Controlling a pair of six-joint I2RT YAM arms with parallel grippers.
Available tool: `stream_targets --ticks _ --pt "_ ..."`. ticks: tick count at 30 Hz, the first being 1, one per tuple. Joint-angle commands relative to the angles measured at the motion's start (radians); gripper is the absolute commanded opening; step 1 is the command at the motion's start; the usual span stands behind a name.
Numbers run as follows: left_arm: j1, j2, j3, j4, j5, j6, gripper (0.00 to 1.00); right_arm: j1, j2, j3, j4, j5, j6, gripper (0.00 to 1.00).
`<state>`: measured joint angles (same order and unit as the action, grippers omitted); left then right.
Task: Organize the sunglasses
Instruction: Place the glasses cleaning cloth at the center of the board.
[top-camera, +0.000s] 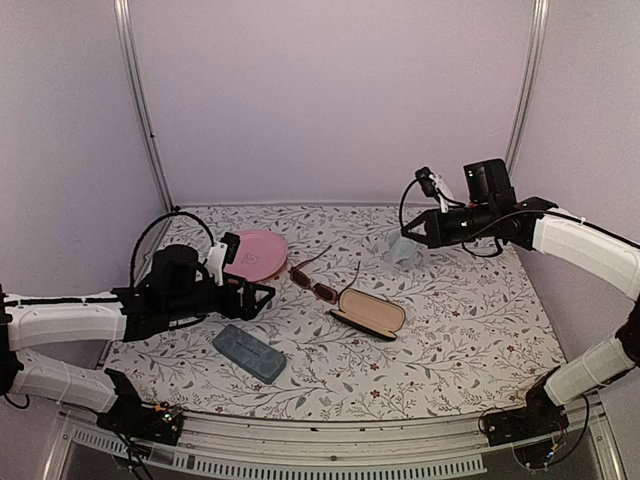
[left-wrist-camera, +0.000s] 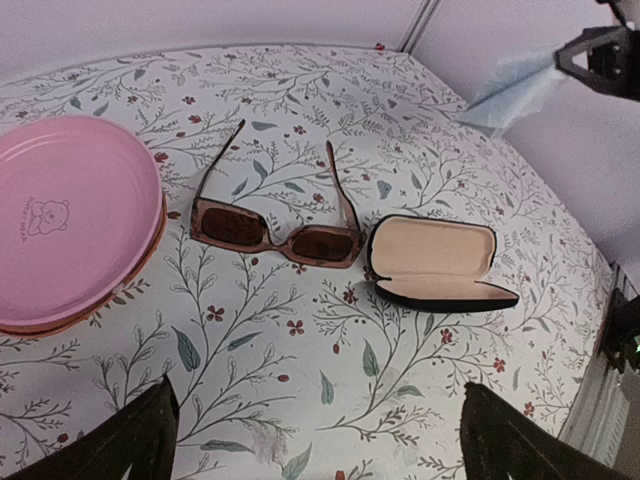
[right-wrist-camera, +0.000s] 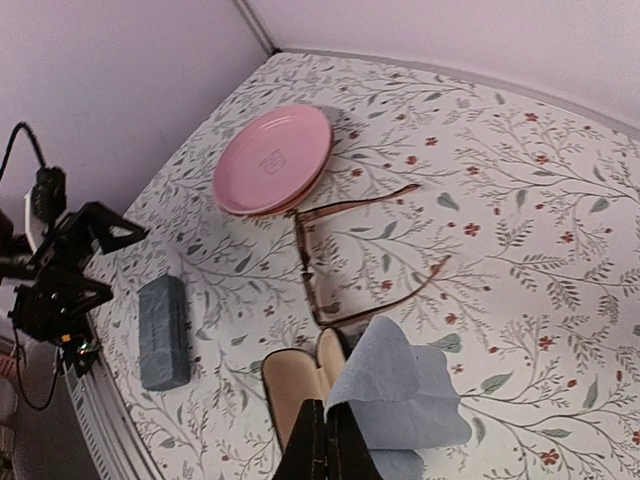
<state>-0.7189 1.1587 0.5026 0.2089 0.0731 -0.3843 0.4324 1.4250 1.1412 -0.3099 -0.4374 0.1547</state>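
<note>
Across the floral counter (top-camera: 470, 320), the left gripper (top-camera: 265, 298) gapes open, a grey-blue case (top-camera: 249, 352) lies outside the left wrist view, the sunglasses (top-camera: 318, 289) rest unfolded between pink plate (top-camera: 262, 252) and open black case (top-camera: 368, 314), and the right gripper (top-camera: 408, 231) pinches blue cloth (top-camera: 403, 254).

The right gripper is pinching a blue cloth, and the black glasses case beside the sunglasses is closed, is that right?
Not quite: the black glasses case lies open, tan lining showing, as the left wrist view shows. The right gripper is indeed pinching the blue cloth, and the case is beside the sunglasses.
</note>
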Motion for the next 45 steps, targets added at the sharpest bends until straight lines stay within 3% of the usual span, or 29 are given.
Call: stream_targets --ticks 1,11,15,19,29,41,45 --pt "0.009 -0.103 -0.006 -0.036 -0.086 -0.023 0.99 0.152 -0.073 0.024 -0.159 -0.076 -0.075 0.00" --pt "0.009 -0.403 -0.091 -0.186 -0.225 -0.029 0.99 0.616 0.021 0.060 -0.113 -0.089 0.022 0.02" --pt "0.008 -0.439 -0.096 -0.219 -0.207 -0.035 0.99 0.697 0.110 0.059 -0.064 -0.122 0.064 0.02" --pt "0.003 -0.423 -0.092 -0.223 -0.182 -0.037 0.99 0.689 0.149 -0.002 -0.068 -0.077 0.088 0.02" --pt "-0.022 -0.315 -0.071 -0.186 -0.175 -0.024 0.99 0.492 0.300 -0.060 -0.107 -0.112 0.004 0.03" --pt "-0.095 -0.162 -0.060 -0.081 -0.145 0.024 0.99 0.457 0.369 -0.017 -0.194 -0.026 -0.052 0.06" --pt "-0.133 -0.099 -0.072 0.007 -0.059 0.080 0.97 0.454 0.356 -0.026 -0.192 -0.025 -0.070 0.07"
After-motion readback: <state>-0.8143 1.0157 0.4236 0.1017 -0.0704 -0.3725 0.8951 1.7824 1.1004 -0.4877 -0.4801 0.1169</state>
